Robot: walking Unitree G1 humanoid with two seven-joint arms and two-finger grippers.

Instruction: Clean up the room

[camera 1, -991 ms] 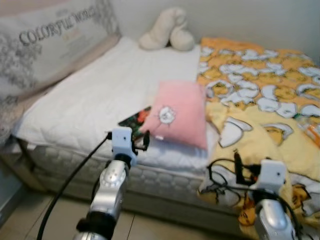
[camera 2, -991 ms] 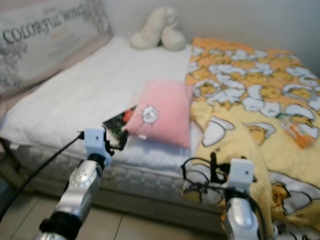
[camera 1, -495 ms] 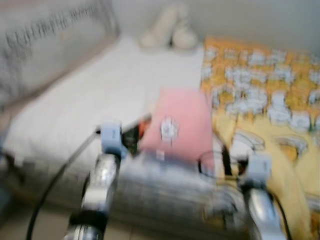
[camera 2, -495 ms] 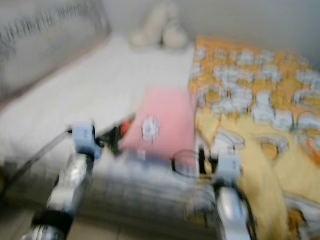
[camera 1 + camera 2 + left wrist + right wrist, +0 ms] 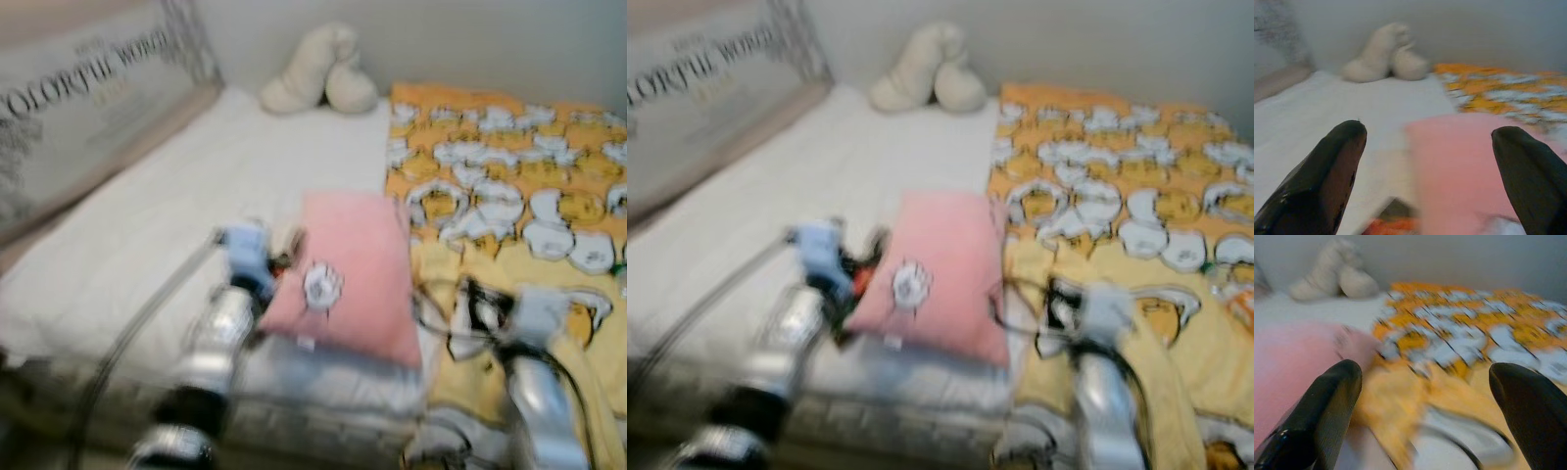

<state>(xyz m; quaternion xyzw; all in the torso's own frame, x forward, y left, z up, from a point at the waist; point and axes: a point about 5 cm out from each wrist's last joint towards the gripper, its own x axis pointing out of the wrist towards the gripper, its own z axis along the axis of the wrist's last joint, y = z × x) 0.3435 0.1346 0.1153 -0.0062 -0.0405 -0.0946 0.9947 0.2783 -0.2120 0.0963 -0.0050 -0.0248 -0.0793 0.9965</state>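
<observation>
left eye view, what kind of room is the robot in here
Most likely a bedroom: a bed with a white mattress, a pink pillow near its edge, a yellow patterned blanket on one side, and a cream soft toy against the wall.

Bed [image 5: 127,255]: white quilted mattress cover, occupying most of the head views, set against the back wall. Wall [image 5: 470,39]: plain, pale grey-white, evenly lit. Headboard cushion [image 5: 78,108]: large, grey-beige, printed lettering and ornamental pattern, leaning along the bed's left side. Mattress edge [image 5: 892,416]: quilted side panel along the near side. Light: soft, diffuse, no hard shadows. Both head views blurred.
</observation>
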